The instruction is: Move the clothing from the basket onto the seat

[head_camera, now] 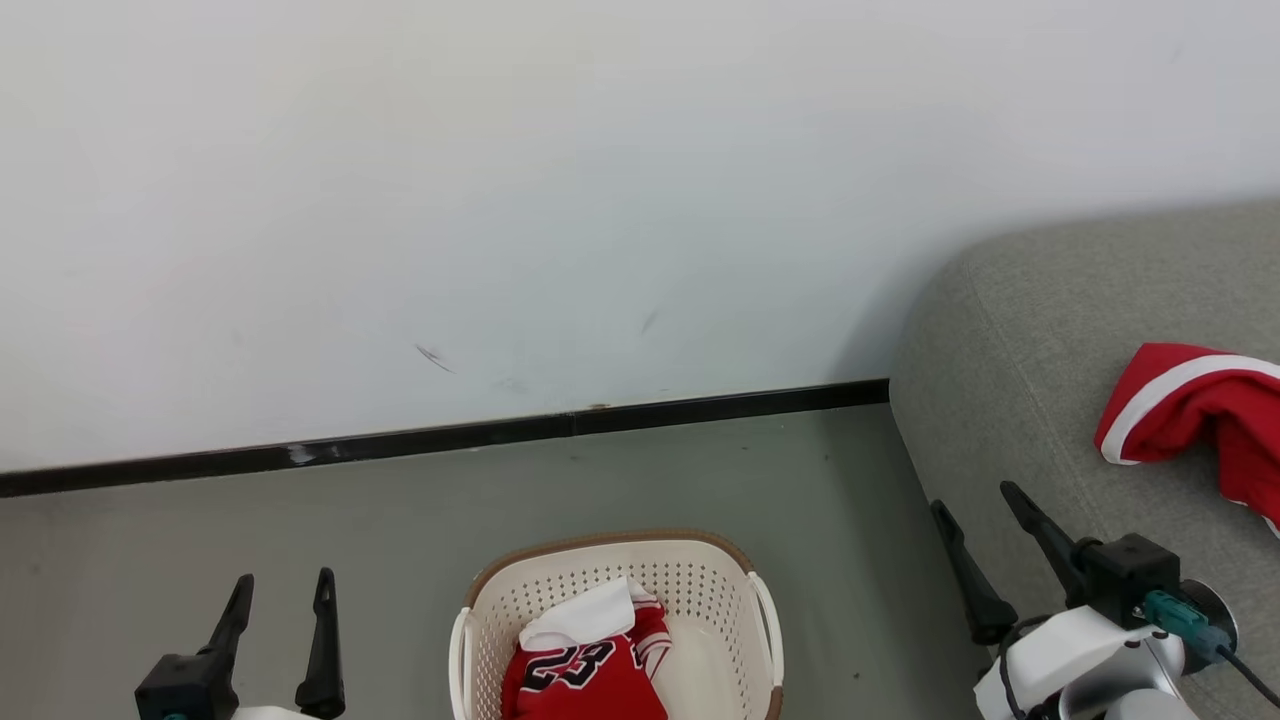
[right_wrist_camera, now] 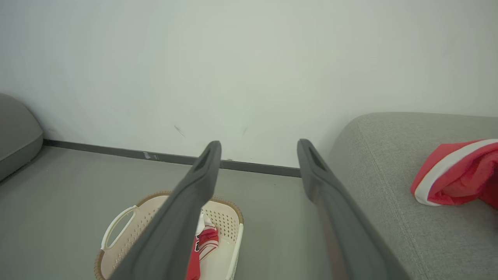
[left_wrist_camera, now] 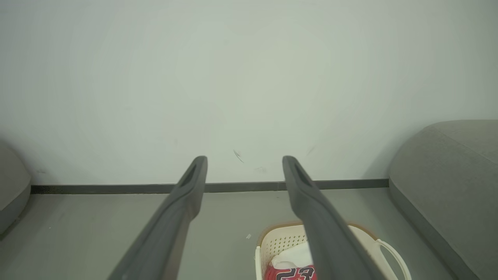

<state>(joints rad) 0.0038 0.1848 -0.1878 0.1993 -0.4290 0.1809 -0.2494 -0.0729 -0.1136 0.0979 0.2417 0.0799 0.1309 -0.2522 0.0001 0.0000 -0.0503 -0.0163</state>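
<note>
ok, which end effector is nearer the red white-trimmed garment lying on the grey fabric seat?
Right. The right end effector is at the edge of the seat, beside that garment; the left end effector sits to the left of the cream perforated basket.

Lighting: bright, even, diffuse; no glare. Shadows: soft throughout, with one grey patch on the wall (head_camera: 500, 200) just beside the seat (head_camera: 1010, 420). Head view: sharp, colours clean. Left wrist view: milky, low contrast, corners dimmer. Both wrist views: wide-angle; fingers of left claw (left_wrist_camera: 245, 159) and right claw (right_wrist_camera: 259, 143) blurred toward the bottom edge.
</note>
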